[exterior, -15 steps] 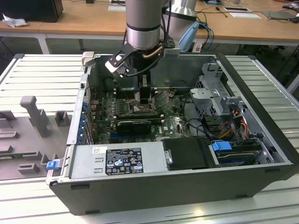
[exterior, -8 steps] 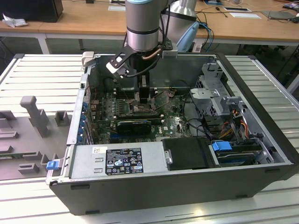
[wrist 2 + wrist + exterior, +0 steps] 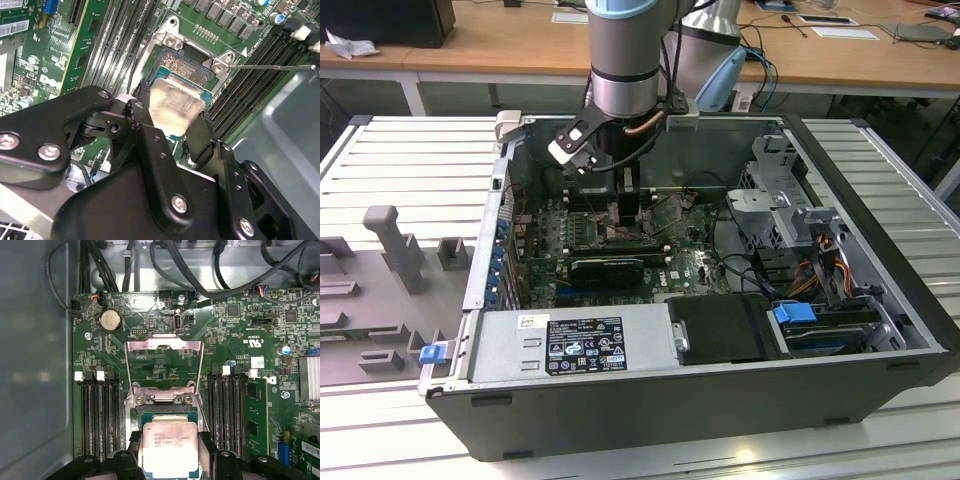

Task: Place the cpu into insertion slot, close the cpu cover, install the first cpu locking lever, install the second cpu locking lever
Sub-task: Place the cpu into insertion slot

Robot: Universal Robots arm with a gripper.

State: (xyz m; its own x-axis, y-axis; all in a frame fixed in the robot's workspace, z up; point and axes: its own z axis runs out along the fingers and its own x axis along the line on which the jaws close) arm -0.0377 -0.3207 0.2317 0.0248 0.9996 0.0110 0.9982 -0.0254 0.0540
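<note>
1. Exterior view: shows the gripper (image 3: 628, 212) low inside the open computer case (image 3: 650, 410), over the green board (image 3: 695, 265), at about 12 o'clock from the long black card (image 3: 608, 268). Cannot tell the grip from here.
2. Second wrist view: finds the fingers (image 3: 200, 134) closed to chip width, pinching the chip (image 3: 175, 107) by two opposite edges. Puts it just over the socket (image 3: 182, 65), overlapping the dark pin field; cannot tell whether seated or touching. Looks light, stiff and smooth-topped. Probably best held by the edges and kept level, since the pins beneath seem easy to bend.
3. First wrist view: has the chip (image 3: 170, 447) clamped between both fingers at the socket (image 3: 160, 399). Beyond it, shows the cover (image 3: 162, 344) standing open, with memory slots (image 3: 100, 415) flanking on either side.
</note>
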